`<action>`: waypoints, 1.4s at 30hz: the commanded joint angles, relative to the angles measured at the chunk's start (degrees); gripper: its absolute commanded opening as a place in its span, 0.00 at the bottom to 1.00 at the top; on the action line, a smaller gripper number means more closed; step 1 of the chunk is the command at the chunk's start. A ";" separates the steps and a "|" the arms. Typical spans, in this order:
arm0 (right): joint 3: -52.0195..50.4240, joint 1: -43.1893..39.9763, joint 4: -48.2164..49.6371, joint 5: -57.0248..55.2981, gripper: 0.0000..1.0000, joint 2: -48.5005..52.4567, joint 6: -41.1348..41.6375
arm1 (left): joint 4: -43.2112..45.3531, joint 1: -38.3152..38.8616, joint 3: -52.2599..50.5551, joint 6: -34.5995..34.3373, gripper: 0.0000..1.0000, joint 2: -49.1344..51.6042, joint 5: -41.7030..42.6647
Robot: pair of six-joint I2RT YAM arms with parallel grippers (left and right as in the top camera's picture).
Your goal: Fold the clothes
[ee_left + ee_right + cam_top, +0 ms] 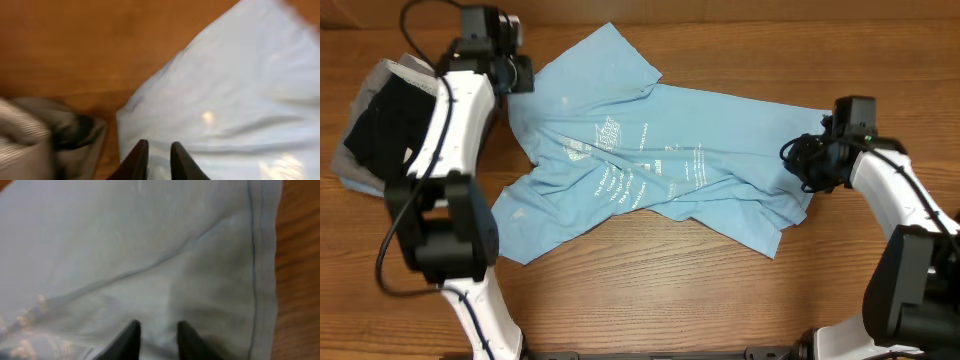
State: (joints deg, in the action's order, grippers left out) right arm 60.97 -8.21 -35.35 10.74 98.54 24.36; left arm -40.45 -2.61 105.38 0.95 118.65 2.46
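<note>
A big light-blue T-shirt (660, 150) lies in the middle of the wooden surface (670, 300). Its long side runs from left to right across the overhead view. The two short sleeves are on the left: one points to the top of the frame and one to the lower left. The bottom edge is on the right. The shirt is open but not smooth, with many folds and wrinkles. Its lower right corner is bunched up. White lettering (630, 165) sits in the middle of it. A black garment (385, 115) lies on a grey garment (360, 170) at the upper left of the frame, close beside the shirt. The left gripper (159, 145) is at the left end of the shirt, between the sleeves. Its jaws are only a little apart, well above the blue cloth, and they hold nothing. The right gripper (158, 325) is at the right end, near the stitched hem (260, 255). Its jaws are also a little apart, low over the cloth, and a grip cannot be told there.
</note>
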 commanded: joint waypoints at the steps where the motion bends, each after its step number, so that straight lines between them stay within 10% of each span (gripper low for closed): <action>1: -3.82 -0.15 5.14 -5.97 0.16 0.96 6.71 | -2.97 -0.33 2.69 -0.70 0.23 -9.20 2.21; 14: 8.22 -2.21 20.04 -2.73 0.08 22.86 15.98 | -20.52 4.31 2.69 0.33 0.29 -20.20 5.07; 17: 17.75 -3.63 14.95 -2.03 0.14 23.85 13.75 | -22.47 6.05 2.69 0.37 0.30 -19.80 4.81; 22: 32.35 -6.73 4.02 6.97 0.59 21.44 4.83 | -22.88 7.56 2.69 0.37 0.35 -19.74 4.63; 36: 48.59 -10.14 -28.50 16.37 0.64 -2.08 -4.24 | -40.83 7.45 0.07 -2.89 0.41 -21.18 2.80; 42: 48.59 -8.76 -41.88 16.33 0.65 -7.48 -4.33 | -30.45 7.45 -18.62 -3.56 0.45 -18.10 4.70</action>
State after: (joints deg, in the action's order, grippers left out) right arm 109.49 -17.93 -74.50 26.79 90.43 20.80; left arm -74.54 4.86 95.42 -1.56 98.26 5.82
